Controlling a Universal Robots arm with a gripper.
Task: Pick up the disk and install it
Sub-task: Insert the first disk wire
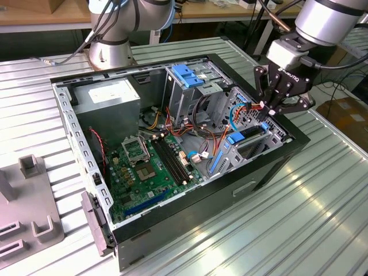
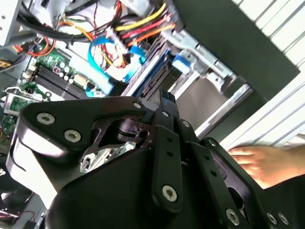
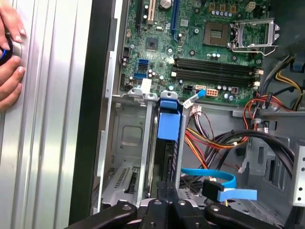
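Observation:
The disk (image 1: 248, 135) stands on edge in a metal bay slot at the case's corner on the exterior view's right, its bright blue carrier tab (image 3: 169, 125) toward the motherboard. Its dark body (image 3: 165, 160) runs down the slot in the first wrist view. In the second wrist view its blue-edged side (image 2: 153, 78) lies just beyond the fingertips. My gripper (image 1: 269, 111) hangs over that bay, fingers pressed together and shut. The fingertips (image 3: 163, 191) sit at the disk's near end, and nothing shows between them.
The open black computer case (image 1: 270, 167) lies on a ribbed metal table, motherboard (image 1: 146, 167) exposed. A blue bracket (image 1: 187, 75) tops the silver drive cage. Blue and coloured cables (image 3: 224, 183) crowd beside the bay. A person's hand (image 3: 9, 57) rests on the table beside the case. A grey fixture (image 1: 29, 213) sits left.

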